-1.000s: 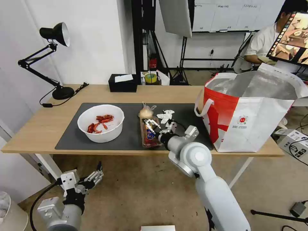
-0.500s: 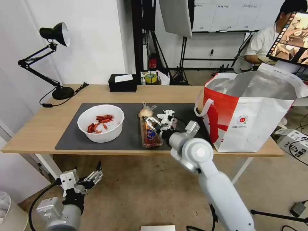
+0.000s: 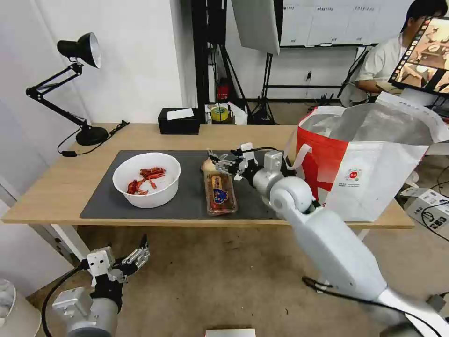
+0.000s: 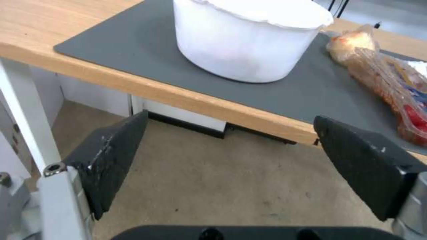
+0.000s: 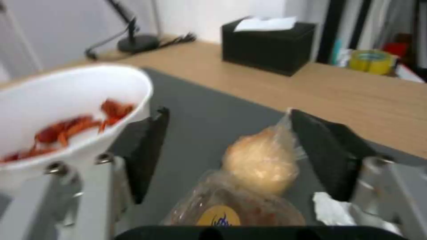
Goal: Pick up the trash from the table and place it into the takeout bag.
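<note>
The right gripper hangs low over the dark mat, its jaws apart and holding nothing. In the right wrist view the small knotted bag of beige stuff lies between the two jaws, not yet touched by either. The clear clamshell box sits just nearer the wrist than the bag, touching it. The crumpled tissue lies beside the jaw on the takeout-bag side.

Step in hand, as judged: approach to a grasp on the knotted bag. No piece of trash has yet gone into the takeout bag. The next move calls for lowering the jaws around the bag and closing on its bulk (the thin film may slip or drag the clamshell along).

Outward from the jaws: the white bowl stands just beyond the jaw on the lamp side, holding a few red shells. The clamshell holds reddish contents under a printed label. The takeout bag stands upright on the desk behind the right arm, mouth open; its silver lining shows, its contents cannot be told.

The left gripper waits below the desk edge, jaws apart and empty.
</note>
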You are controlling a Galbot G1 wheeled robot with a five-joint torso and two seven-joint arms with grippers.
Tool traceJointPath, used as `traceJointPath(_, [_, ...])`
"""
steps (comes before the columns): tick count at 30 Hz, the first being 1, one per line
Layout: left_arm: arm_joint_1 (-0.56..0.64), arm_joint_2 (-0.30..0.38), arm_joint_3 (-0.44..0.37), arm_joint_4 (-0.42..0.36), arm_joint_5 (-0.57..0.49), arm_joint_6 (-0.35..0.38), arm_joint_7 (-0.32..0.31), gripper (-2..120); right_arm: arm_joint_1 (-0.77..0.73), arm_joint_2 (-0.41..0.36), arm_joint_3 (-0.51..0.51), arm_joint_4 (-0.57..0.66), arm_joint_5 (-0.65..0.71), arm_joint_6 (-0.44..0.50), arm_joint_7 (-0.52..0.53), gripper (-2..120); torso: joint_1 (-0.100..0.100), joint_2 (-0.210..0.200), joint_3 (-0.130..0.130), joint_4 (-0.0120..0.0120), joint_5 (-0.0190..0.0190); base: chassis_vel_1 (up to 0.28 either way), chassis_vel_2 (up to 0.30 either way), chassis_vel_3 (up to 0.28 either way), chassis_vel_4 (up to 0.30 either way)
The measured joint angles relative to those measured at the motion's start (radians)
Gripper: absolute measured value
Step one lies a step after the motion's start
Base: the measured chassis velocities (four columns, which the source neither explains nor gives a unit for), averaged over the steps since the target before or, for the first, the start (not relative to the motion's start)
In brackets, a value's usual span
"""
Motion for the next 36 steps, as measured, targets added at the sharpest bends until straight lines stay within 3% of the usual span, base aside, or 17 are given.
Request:
traceJointPath(3, [-0.002,0.001,0.000,0.000,0.000,0.000,0.000,100,0.042,0.001,-0.029,-0.078,-0.028,0.003,-0.101,53,0.000,0.000,0.000,0.0000,0.0000,0.000,0.000,0.000,0.000])
traceJointPath(5, [-0.002,0.001,-0.001,0.000,0.000,0.000,0.000,100,0.043,0.000,-0.031,-0.082,-0.028,0.003,-0.108,52,0.000,0.000,0.000,0.0000,0.0000,0.000,0.000,0.000,0.000])
traceJointPath(6, [-0.004,0.002,0.000,0.000,0.000,0.000,0.000,100,0.052,0.001,-0.042,-0.114,-0.027,0.005,-0.150,42,0.000,0.000,0.000,0.0000,0.0000,0.000,0.000,0.000,0.000])
traceJointPath(11, [-0.007,0.003,0.002,0.001,-0.002,-0.003,0.001,100,0.057,0.006,-0.048,-0.162,0.001,0.005,-0.177,29,0.000,0.000,0.000,0.0000,0.0000,0.000,0.000,0.000,0.000])
traceJointPath(18, [-0.009,0.002,0.004,0.004,-0.004,-0.020,0.003,100,0.048,0.003,-0.055,-0.182,-0.012,-0.005,-0.195,2,0.000,0.000,0.000,-0.0001,0.0000,0.000,0.000,0.000,0.000])
traceJointPath(36, [-0.009,0.012,0.007,0.004,-0.005,-0.024,0.012,100,0.045,0.005,-0.060,-0.203,-0.010,-0.056,-0.167,0,0.000,0.000,0.000,-0.0001,0.0000,0.000,0.000,0.000,0.000])
